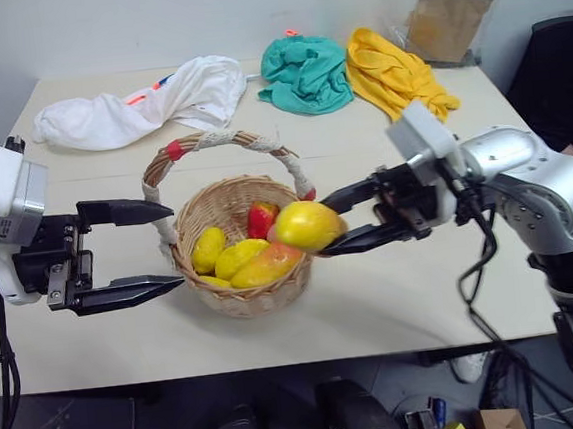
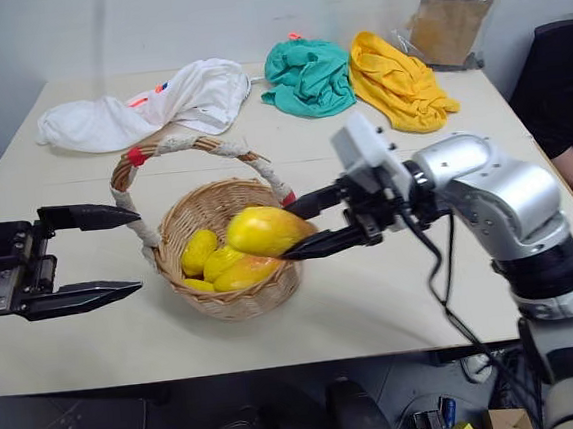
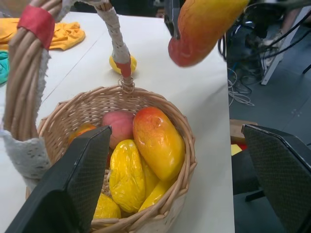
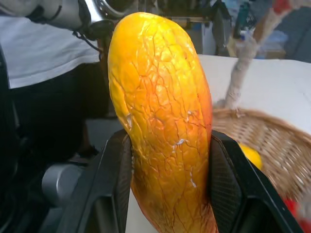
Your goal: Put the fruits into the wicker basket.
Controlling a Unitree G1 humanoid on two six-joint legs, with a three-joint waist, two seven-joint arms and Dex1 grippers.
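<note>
No writing can be read. One table (image 1: 395, 305); three cloths at the top, white (image 1: 146, 104), teal (image 1: 306, 72), yellow (image 1: 395, 72); one basket (image 1: 239, 299) at centre holding several fruits (image 1: 240, 259). Right gripper (image 1: 335, 222) clamps one mango (image 1: 308, 225) over the rim; left gripper (image 1: 164, 245) gapes empty, centre left.

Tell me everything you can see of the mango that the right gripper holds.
The mango is a long, glossy toy fruit, yellow to orange with a red end, its skin showing fine cracks. The right gripper is shut on it, one black finger on each side. It hangs in the air above the near rim of the wicker basket, touching nothing else.
</note>
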